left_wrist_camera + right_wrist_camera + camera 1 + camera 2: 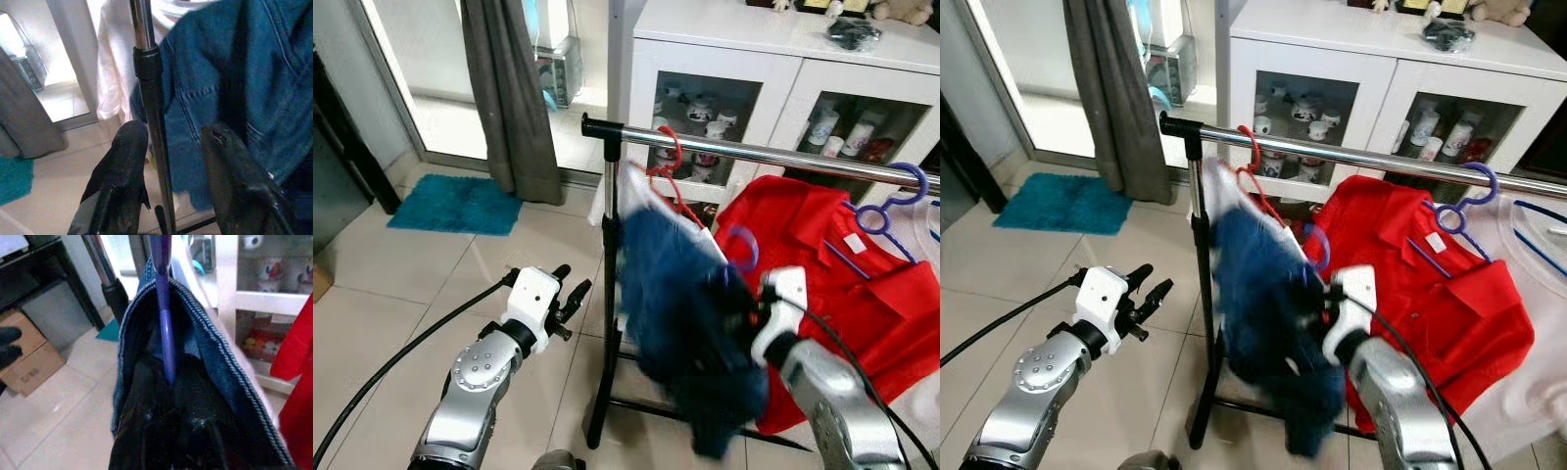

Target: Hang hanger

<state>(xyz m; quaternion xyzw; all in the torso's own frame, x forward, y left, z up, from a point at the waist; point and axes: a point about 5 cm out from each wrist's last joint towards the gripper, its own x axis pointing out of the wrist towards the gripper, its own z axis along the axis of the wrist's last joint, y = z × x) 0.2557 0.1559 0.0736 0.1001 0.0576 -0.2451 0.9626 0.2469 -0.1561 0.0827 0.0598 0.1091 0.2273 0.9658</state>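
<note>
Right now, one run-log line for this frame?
right end effector: shut on purple hanger with jeans | rail: not hooked | left end effector: open

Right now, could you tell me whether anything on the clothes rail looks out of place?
Yes: the denim garment is not on the rail. Its purple hanger is pinched in the right gripper below the bar, hook hanging free. The red shirt hangs properly.

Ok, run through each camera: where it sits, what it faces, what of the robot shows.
Left eye view: head, looking down at the clothes rail; both arms show.
Right eye view: same scene, shifted.
Left wrist view: along the open left gripper, at the rack's upright pole.
Right wrist view: along the right gripper, shut on the purple hanger.
Shared: the blue denim garment.
</note>
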